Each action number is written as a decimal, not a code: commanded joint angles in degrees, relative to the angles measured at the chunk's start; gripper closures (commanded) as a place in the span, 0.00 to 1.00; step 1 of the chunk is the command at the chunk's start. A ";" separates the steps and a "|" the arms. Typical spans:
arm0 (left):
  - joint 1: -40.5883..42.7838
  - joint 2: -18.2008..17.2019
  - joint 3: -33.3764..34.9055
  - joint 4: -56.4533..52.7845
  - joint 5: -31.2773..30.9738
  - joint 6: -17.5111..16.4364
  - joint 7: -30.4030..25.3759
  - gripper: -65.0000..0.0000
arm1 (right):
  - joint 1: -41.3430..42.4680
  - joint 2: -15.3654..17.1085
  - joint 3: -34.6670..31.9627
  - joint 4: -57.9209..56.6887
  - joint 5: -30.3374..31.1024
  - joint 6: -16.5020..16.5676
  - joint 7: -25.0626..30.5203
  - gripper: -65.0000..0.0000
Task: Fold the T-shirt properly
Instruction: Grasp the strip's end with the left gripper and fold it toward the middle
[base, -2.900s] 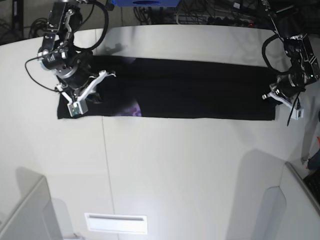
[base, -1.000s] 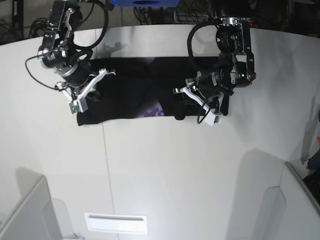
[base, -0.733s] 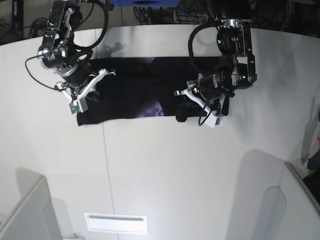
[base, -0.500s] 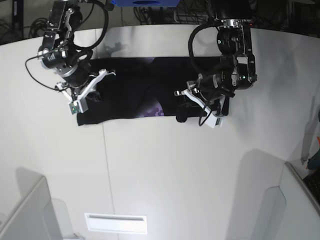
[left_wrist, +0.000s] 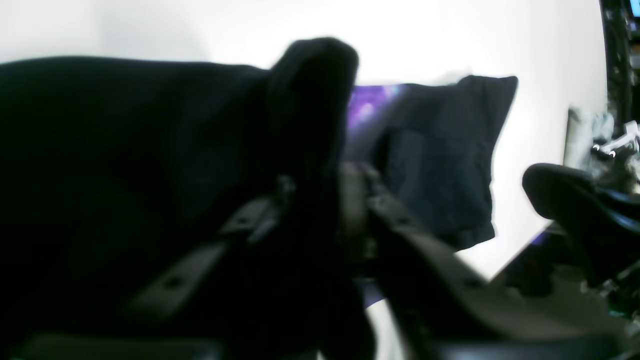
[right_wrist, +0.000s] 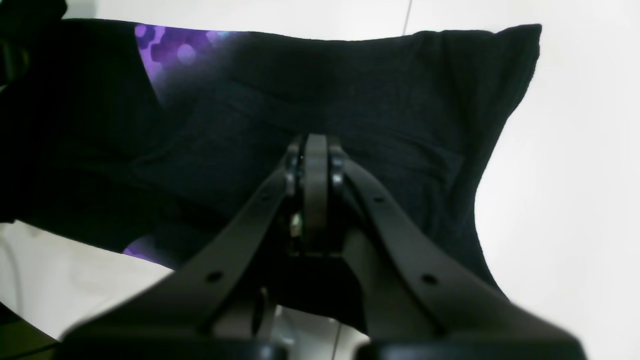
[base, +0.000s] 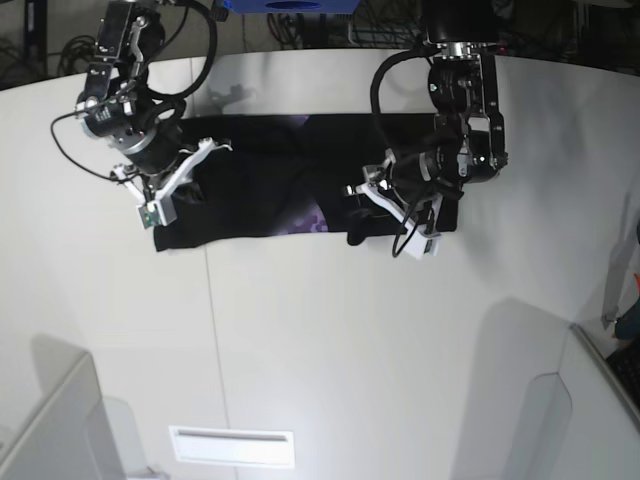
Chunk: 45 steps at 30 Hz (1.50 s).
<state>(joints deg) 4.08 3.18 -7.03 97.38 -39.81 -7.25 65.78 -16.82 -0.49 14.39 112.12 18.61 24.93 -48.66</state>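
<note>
The black T-shirt (base: 250, 185) lies bunched in a band across the far half of the table, with a purple print patch (base: 305, 218) showing at its front edge. My left gripper (base: 356, 213) hangs over the shirt's right part. In the left wrist view its fingers (left_wrist: 425, 260) stand slightly apart, with a raised fold of the T-shirt (left_wrist: 310, 75) between them. My right gripper (base: 188, 190) hangs above the shirt's left end. In the right wrist view it (right_wrist: 315, 142) is shut, its tips hovering well above the T-shirt (right_wrist: 400, 100) near the purple print (right_wrist: 170, 45).
The white table (base: 350, 340) has a seam running front to back and a white slot (base: 232, 447) near its front edge. Grey panels stand at the front left (base: 50, 420) and front right (base: 560, 420). Cables and a blue object (base: 290, 5) lie behind the table.
My left gripper has carried the shirt's right end leftward over the middle; in the last half second it shifted slightly left and its fingers parted. The right arm has not moved.
</note>
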 joint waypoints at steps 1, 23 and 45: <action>-1.22 0.20 1.44 -0.20 -1.37 -0.18 -0.50 0.66 | 0.60 0.18 0.24 0.98 0.69 0.08 1.24 1.00; 8.80 -19.66 -21.76 8.77 -14.21 -0.53 -0.86 1.00 | 7.72 4.67 20.38 -3.41 21.96 3.86 -17.31 0.31; 17.59 -16.06 -24.14 -1.43 15.50 -17.15 -16.68 1.00 | 13.52 7.74 17.39 -28.20 25.21 4.92 -17.14 0.13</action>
<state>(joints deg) 21.47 -12.21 -30.83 95.18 -24.47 -24.18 48.80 -3.70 7.16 31.97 83.37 43.31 29.65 -65.56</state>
